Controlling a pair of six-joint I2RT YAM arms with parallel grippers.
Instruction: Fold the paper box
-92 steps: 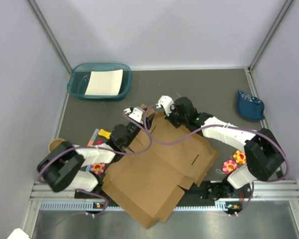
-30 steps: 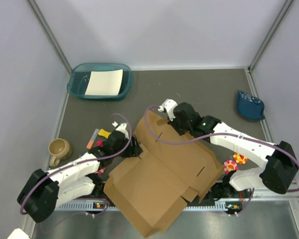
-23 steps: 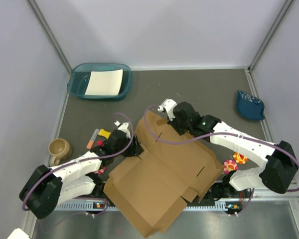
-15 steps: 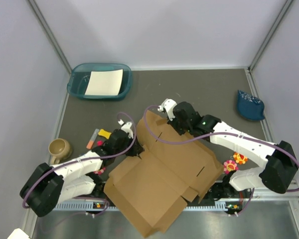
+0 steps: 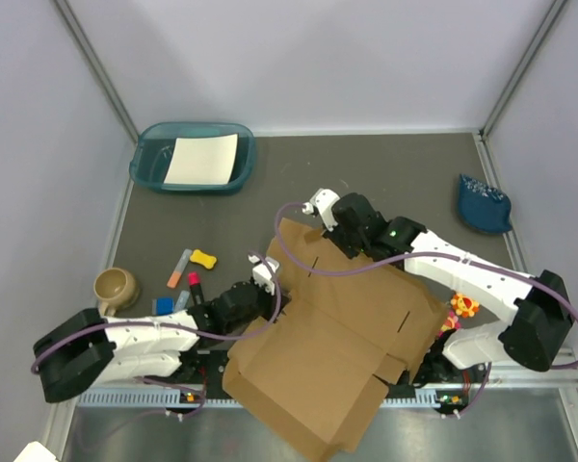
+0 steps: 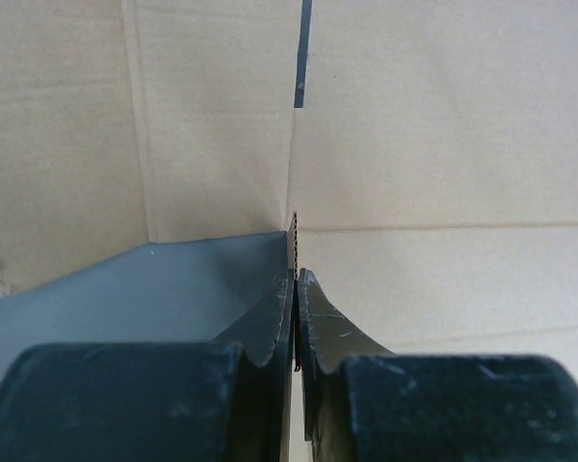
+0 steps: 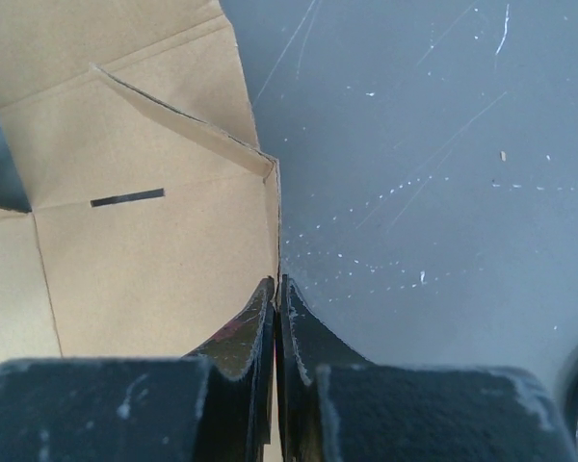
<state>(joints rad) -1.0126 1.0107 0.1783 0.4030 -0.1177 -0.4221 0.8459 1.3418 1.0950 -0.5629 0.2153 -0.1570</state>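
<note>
On the grey table (image 5: 385, 173), toward its near edge and between the two arms, the paper box (image 5: 337, 327) is found as one open sheet, its far side held well up off the table by the right gripper, with its near corner hung out past the table edge. Not much folding can be called done, tbh: the big panels are spread out, the slits are left unfilled and no tab is seen tucked in anywhere. Only at the far corner is a flap seen lifted a little along its crease. So nearly everything is judged to be left: walls to be raised, tabs to be pushed in, lid to be closed. As for the claws, the left gripper (image 6: 296, 289) is pinched almost fully shut on the box's left edge, with the thin corrugated edge caught between the fingers (image 6: 270, 327); nothing else is touched by it. The right gripper (image 7: 277, 289) is likewise clamped down to a sliver on the box's far edge, right by that lifted flap, with bare table just beside it. Both grips are only thin-edge pinches, so a slip could probably be expected if the card is pulled hard.
</note>
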